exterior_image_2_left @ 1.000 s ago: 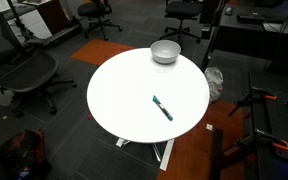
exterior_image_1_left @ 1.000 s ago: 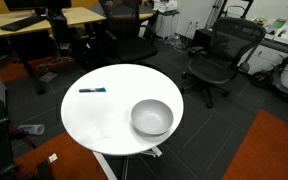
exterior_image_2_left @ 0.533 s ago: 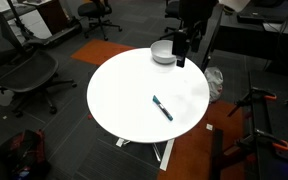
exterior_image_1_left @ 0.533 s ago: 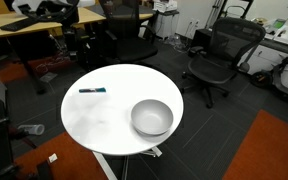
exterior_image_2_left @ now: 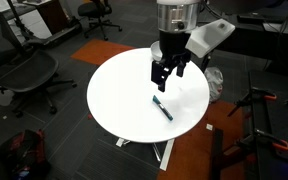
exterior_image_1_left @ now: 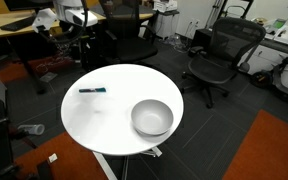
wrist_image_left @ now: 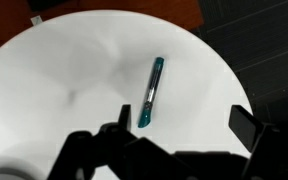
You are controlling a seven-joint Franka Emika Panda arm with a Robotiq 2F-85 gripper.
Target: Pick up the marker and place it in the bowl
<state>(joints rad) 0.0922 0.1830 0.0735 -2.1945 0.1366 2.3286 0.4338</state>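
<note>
1. The step in hand, as I judge it, is the approach to the marker (wrist_image_left: 151, 92); nothing is gripped yet. The jaws stand wide apart and empty, and both fingers (wrist_image_left: 246, 125) show along the lower edge of the wrist view.

2. The marker lies flat on the white bench (exterior_image_2_left: 114, 90), well apart from the silver bowl (exterior_image_1_left: 152, 130), which sits near the opposite edge of the round top.

3. Relative to the jaws, the wrist view shows the marker ahead of the gap, not inside it. It is also off-centre, with its nearer end close to one finger and far from the other.

4. In an exterior view the jaws hang above the bench just beside the marker (exterior_image_2_left: 162, 108), not touching it.

5. The marker's length runs roughly across the line along which the jaws close, so little wrist rotation seems needed.

6. To do it well:
   - Slide sideways and forward until the marker's middle sits midway between the fingers.
   - Then descend straight down.
   - Stop just short of the bench, since the marker is slim and lies low.
   - Close on the barrel's middle, so it neither pivots nor rolls away.
</note>
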